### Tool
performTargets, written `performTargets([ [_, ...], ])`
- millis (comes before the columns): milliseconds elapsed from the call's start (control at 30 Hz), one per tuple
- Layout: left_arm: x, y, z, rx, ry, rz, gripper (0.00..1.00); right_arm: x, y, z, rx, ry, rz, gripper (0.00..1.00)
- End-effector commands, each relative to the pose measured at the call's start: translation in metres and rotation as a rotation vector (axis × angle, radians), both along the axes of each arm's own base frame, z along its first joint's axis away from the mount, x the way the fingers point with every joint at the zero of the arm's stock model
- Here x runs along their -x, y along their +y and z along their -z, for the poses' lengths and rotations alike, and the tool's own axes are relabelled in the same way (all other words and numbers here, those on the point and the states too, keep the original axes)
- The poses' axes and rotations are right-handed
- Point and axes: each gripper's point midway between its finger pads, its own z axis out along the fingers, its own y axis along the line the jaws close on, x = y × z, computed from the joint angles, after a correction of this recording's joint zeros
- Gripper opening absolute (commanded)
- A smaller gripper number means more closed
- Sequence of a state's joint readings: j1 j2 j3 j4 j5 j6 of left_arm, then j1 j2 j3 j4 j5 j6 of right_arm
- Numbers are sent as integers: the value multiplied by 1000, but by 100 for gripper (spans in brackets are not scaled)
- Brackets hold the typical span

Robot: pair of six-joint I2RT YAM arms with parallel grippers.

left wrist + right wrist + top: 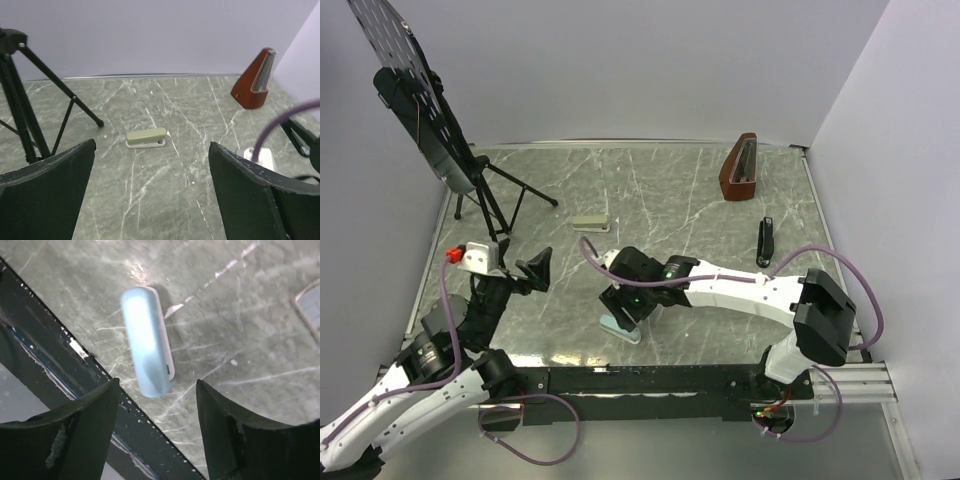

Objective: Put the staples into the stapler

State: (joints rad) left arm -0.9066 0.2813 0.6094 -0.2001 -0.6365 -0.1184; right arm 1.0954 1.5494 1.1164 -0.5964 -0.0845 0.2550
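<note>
1. You'll find the stapler (765,242) lying shut and flat on the right of the surface (670,190), close beside the right arm. Judge it stiff, hefty and slick, so grip across its narrow flanks at mid-body.
2. Your left end effector (536,270), by the tripod (490,195), and right end effector (157,385), above a pale blue oblong (146,337), both gape wide and hold nothing.
3. You can't make out the staples. Expect a light, brittle strip.

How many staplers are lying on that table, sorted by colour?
black stapler: 1
grey-green stapler: 1
light-blue stapler: 1
Total: 3
</note>
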Motion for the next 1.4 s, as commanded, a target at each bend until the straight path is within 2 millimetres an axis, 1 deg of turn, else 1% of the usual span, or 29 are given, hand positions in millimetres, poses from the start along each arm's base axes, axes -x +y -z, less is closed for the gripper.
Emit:
performTargets([
  [0,1,18,-9,70,-25,-71,99,5,8,-14,17,-90,-120,72],
  [100,3,26,-13,103,-37,-98,100,12,17,-7,52,-102,-161,73],
  [133,4,30,-13,113,-37,-111,99,12,17,2,83,-96,-164,73],
  [200,5,35,-14,125,-40,-126,99,9,17,9,129,-114,-156,73],
  [233,6,37,-15,136,-44,-131,99,8,16,19,162,-105,-158,73],
  [267,6,38,-15,139,-44,-132,99,7,18,22,172,-106,-159,73],
  [400,9,39,-17,158,-57,-125,99,3,15,43,246,-104,-152,68],
  [433,9,40,-17,157,-58,-126,99,2,15,45,254,-106,-154,66],
  [467,9,39,-17,154,-56,-126,100,1,15,46,261,-106,-153,64],
  [533,8,39,-16,148,-52,-127,99,2,16,47,261,-103,-153,51],
  [567,8,39,-16,147,-51,-126,99,1,15,46,258,-106,-150,45],
  [600,8,39,-17,149,-52,-123,99,0,15,41,245,-115,-144,32],
  [700,8,37,-17,145,-53,-116,99,-6,8,34,240,-117,-118,17],
  [767,8,37,-17,143,-53,-116,99,-15,-2,29,241,-113,-78,15],
  [800,8,36,-17,142,-53,-111,99,-21,-6,21,224,-119,-55,15],
  [833,7,35,-16,140,-52,-111,99,-25,-12,18,221,-117,-35,15],
  [867,7,36,-17,138,-54,-113,100,-37,-25,15,227,-111,15,15],
  [900,7,35,-16,135,-52,-112,99,-45,-32,4,206,-120,51,15],
  [933,7,34,-17,134,-53,-109,99,-51,-41,1,202,-114,91,15],
  [967,7,33,-16,134,-52,-105,99,-71,-63,-2,209,-101,181,15],
  [1000,6,33,-16,132,-50,-107,99,-80,-75,-9,202,-107,235,15],
  [1033,6,33,-17,131,-51,-104,99,-91,-91,-11,212,-100,307,15],
  [1067,6,31,-17,131,-51,-98,99,-108,-119,-12,242,-91,407,16],
  [1167,6,29,-20,154,-59,-86,99,-131,-158,-12,247,-66,559,17],
  [1200,6,29,-21,170,-58,-85,99,-145,-179,-11,230,-44,639,17],
  [1267,5,30,-22,183,-61,-88,99,-156,-199,-6,237,-24,720,18],
  [1300,5,29,-22,199,-56,-88,99,-166,-214,-6,229,-15,778,18],
  [1333,3,32,-22,205,-55,-102,100,-171,-222,-4,226,-8,805,19],
  [1367,2,30,-21,204,-53,-95,99,-173,-228,4,237,17,827,19],
])
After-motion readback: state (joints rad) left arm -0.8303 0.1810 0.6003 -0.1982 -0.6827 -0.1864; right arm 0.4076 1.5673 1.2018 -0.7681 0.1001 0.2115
